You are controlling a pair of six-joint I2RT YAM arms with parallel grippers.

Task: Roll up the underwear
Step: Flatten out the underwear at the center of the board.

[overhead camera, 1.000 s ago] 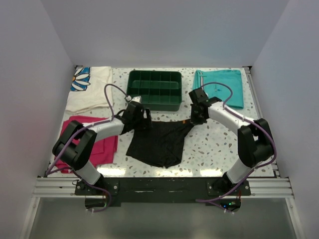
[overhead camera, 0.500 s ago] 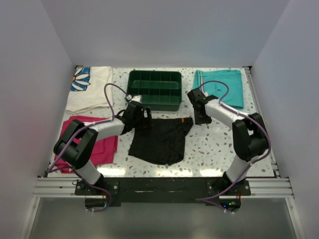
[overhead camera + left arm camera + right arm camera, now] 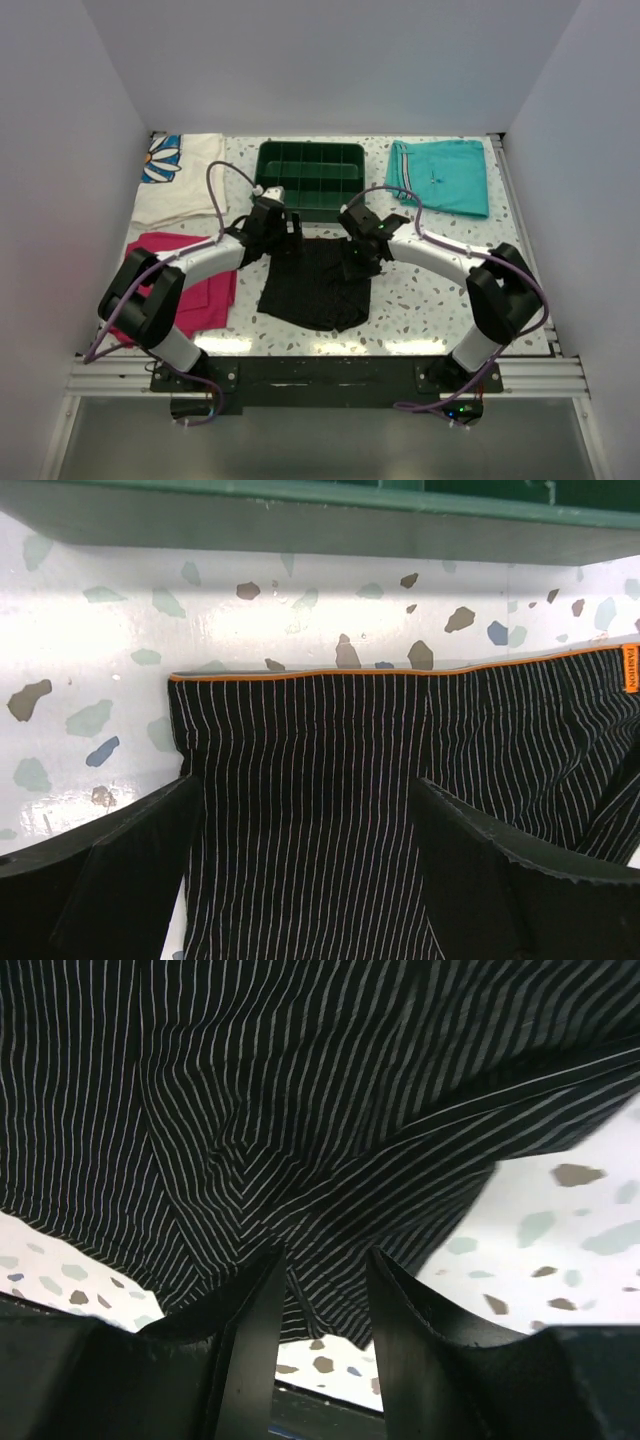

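Observation:
The underwear [image 3: 315, 290] is black with fine stripes and lies on the speckled table in front of the green tray. Its orange-edged band [image 3: 300, 674] runs along the far side, with the orange tag [image 3: 631, 668] at the right. My left gripper [image 3: 277, 230] hovers over the left far corner with its jaws wide open; flat fabric [image 3: 320, 740] fills the space between the fingers [image 3: 310, 875]. My right gripper [image 3: 358, 257] is over the underwear's right half. Its jaws stand a narrow way apart [image 3: 325, 1295], with wrinkled fabric [image 3: 300, 1110] and a loose edge just beyond the tips.
A green divided tray [image 3: 320, 212] stands just behind the underwear and shows as a wall in the left wrist view [image 3: 300, 520]. Teal shorts [image 3: 440, 175] lie at the back right. A magenta folded cloth [image 3: 205, 292] is at the left, and a white flowered cloth [image 3: 180, 180] at the back left.
The right gripper has let the stretched right corner go slack and has moved left, from beside the underwear to above its right half. The left gripper has hardly moved.

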